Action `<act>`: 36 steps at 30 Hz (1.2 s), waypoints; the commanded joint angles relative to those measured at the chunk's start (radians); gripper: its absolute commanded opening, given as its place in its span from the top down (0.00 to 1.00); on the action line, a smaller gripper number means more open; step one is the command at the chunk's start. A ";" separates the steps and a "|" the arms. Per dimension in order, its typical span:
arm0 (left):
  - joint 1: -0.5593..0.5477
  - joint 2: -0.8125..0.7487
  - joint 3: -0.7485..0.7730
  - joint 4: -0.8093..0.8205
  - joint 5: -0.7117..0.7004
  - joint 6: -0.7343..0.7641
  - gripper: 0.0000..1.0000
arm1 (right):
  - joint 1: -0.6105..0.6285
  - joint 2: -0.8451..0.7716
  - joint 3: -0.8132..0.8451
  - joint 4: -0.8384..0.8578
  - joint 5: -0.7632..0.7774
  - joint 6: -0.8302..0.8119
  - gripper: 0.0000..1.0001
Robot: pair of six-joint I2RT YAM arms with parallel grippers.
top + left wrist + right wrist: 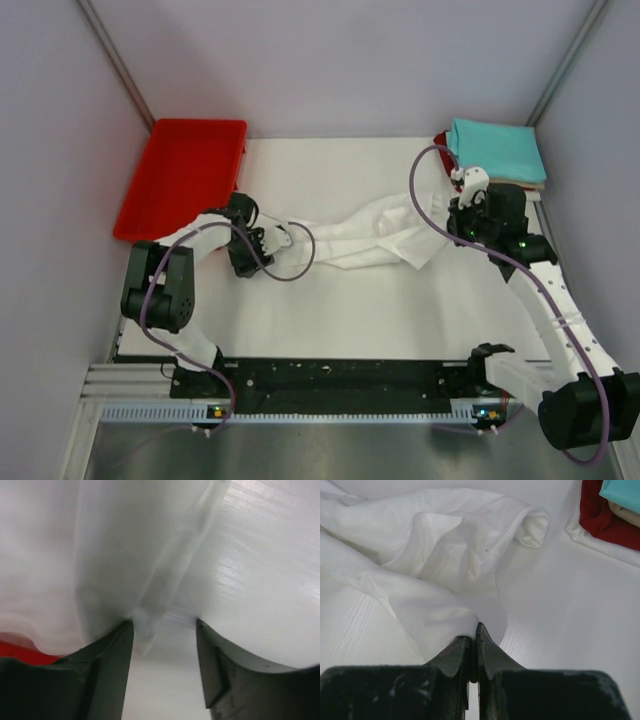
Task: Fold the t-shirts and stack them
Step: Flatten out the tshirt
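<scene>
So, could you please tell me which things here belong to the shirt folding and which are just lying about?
For the job: white shirt, teal shirt, cream shirt, dark red shirt.
Just lying about: red tray.

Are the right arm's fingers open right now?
No, the right fingers are pressed together, pinching an edge of the white shirt.
</scene>
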 commanded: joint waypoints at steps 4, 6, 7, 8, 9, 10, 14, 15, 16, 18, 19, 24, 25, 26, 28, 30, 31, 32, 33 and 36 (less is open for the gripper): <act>0.007 0.094 0.013 0.099 -0.083 -0.021 1.00 | -0.015 -0.017 0.054 0.025 0.003 -0.008 1.00; 0.011 0.097 0.039 0.119 -0.150 -0.074 1.00 | -0.013 -0.029 0.068 0.020 0.003 -0.006 1.00; 0.018 0.086 0.065 0.113 -0.157 -0.106 1.00 | -0.013 -0.035 0.080 0.019 0.001 -0.005 1.00; 0.027 0.068 0.088 0.099 -0.199 -0.134 1.00 | -0.013 -0.043 0.095 0.009 0.000 -0.005 1.00; 0.036 0.021 0.116 0.082 -0.204 -0.159 1.00 | -0.013 -0.055 0.118 0.000 -0.002 -0.006 1.00; 0.045 -0.010 0.137 0.067 -0.208 -0.177 1.00 | -0.015 -0.066 0.143 -0.010 -0.003 -0.006 1.00; 0.056 -0.211 0.248 -0.063 -0.212 -0.217 1.00 | -0.012 -0.124 0.278 -0.061 -0.014 -0.011 1.00; 0.059 -0.259 0.272 -0.096 -0.209 -0.223 1.00 | -0.012 -0.135 0.316 -0.078 -0.022 -0.016 1.00; 0.061 -0.298 0.307 -0.125 -0.208 -0.228 1.00 | -0.013 -0.153 0.348 -0.090 -0.032 -0.020 1.00; 0.062 -0.384 0.344 -0.175 -0.206 -0.228 1.00 | -0.013 -0.184 0.414 -0.122 -0.066 -0.034 1.00; 0.064 -0.427 0.378 -0.200 -0.208 -0.229 1.00 | -0.012 -0.204 0.450 -0.138 -0.080 -0.043 1.00; 0.064 -0.572 0.571 -0.341 -0.243 -0.252 1.00 | -0.013 -0.279 0.627 -0.245 -0.125 -0.060 1.00; 0.064 -0.586 0.622 -0.369 -0.249 -0.256 1.00 | -0.012 -0.291 0.661 -0.260 -0.132 -0.059 1.00; 0.064 -0.595 0.662 -0.401 -0.254 -0.257 1.00 | -0.012 -0.303 0.687 -0.271 -0.140 -0.059 1.00; 0.064 -0.607 0.754 -0.455 -0.252 -0.260 1.00 | -0.013 -0.322 0.737 -0.293 -0.155 -0.054 1.00; 0.064 -0.604 0.838 -0.508 -0.244 -0.260 1.00 | -0.012 -0.331 0.772 -0.308 -0.155 -0.048 1.00; 0.064 -0.603 0.861 -0.522 -0.246 -0.260 1.00 | -0.013 -0.330 0.781 -0.311 -0.149 -0.043 1.00; 0.064 -0.597 0.878 -0.530 -0.250 -0.257 1.00 | -0.012 -0.324 0.786 -0.313 -0.142 -0.039 1.00; 0.064 -0.590 0.886 -0.527 -0.260 -0.254 1.00 | -0.012 -0.314 0.787 -0.311 -0.132 -0.034 1.00; 0.064 -0.554 0.877 -0.480 -0.289 -0.239 1.00 | -0.012 -0.246 0.792 -0.305 -0.097 -0.017 1.00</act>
